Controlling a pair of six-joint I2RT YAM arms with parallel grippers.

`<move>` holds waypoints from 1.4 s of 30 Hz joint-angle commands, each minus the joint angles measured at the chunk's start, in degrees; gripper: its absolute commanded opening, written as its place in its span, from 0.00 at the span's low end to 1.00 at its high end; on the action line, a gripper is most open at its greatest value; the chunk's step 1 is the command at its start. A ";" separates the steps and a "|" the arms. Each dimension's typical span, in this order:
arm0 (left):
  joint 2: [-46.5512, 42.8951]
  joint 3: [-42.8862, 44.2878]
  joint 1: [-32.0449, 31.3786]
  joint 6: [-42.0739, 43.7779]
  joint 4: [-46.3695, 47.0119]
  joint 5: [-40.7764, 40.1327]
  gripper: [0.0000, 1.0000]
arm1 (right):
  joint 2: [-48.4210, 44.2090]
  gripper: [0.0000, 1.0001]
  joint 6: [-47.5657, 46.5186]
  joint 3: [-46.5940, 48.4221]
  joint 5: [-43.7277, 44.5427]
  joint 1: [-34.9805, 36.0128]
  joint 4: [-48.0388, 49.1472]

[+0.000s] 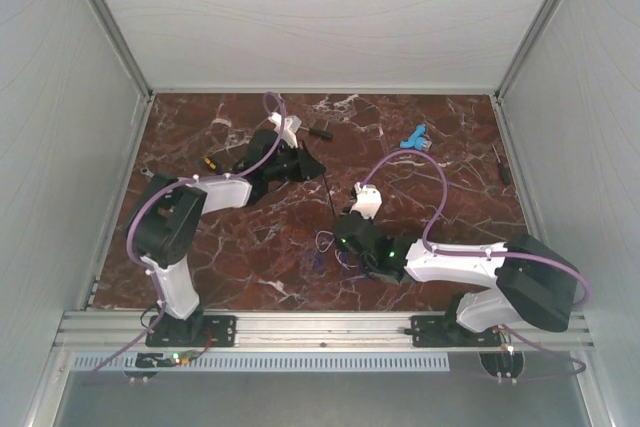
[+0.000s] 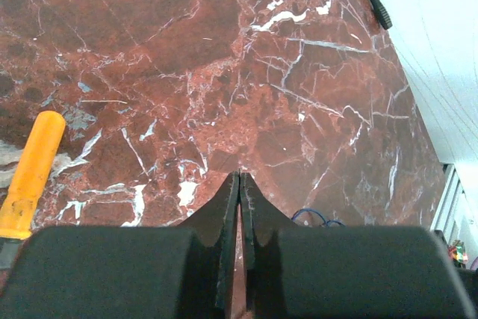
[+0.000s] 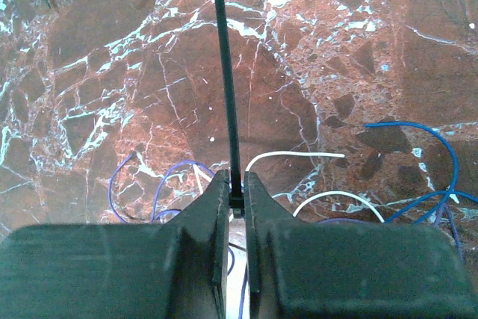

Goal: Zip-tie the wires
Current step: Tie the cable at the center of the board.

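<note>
The wires (image 3: pixel 160 184) lie on the marble as thin purple loops, with whitish strands (image 3: pixel 299 156) and a blue loop (image 3: pixel 437 169) to the right. In the top view the wires (image 1: pixel 326 247) sit just left of my right gripper (image 1: pixel 341 224). My right gripper (image 3: pixel 236 184) is shut on the head end of a black zip tie (image 3: pixel 226 72), whose strip runs straight ahead over the table. It shows as a thin black line in the top view (image 1: pixel 329 195). My left gripper (image 1: pixel 316 168) is farther back. In its wrist view the left gripper (image 2: pixel 239 178) is shut and empty, with a bit of blue wire (image 2: pixel 314 217) beside it.
An orange-handled screwdriver (image 2: pixel 30 177) lies left of the left gripper, also in the top view (image 1: pixel 209 162). A black-handled screwdriver (image 1: pixel 320 132) lies at the back and another (image 1: pixel 502 165) by the right wall. A light blue object (image 1: pixel 414 137) lies at the back right. White walls enclose the table.
</note>
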 commanded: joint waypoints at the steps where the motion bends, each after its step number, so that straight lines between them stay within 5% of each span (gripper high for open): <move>1: 2.14 5.93 3.68 2.27 4.99 -3.35 0.00 | 0.97 0.00 1.88 -2.10 -0.77 1.24 -2.49; 23: 8.14 13.39 8.62 1.06 4.15 0.06 0.00 | 3.72 0.00 0.20 0.43 -1.34 0.18 -3.28; 27: 6.64 11.73 8.63 0.78 5.48 2.48 0.00 | 3.48 0.21 -3.11 2.49 -2.96 -2.64 -2.58; 33: 4.08 9.18 8.62 0.79 5.42 3.33 0.62 | 1.06 0.65 -10.13 6.49 -5.55 -7.47 -3.44; 37: 0.74 9.14 8.62 3.74 0.26 0.77 0.95 | -2.10 0.92 -15.10 9.93 -6.94 -10.89 -5.56; 42: -5.79 7.83 8.71 7.39 -6.41 -5.03 1.00 | -6.08 0.98 -18.11 11.13 -9.85 -16.20 -5.84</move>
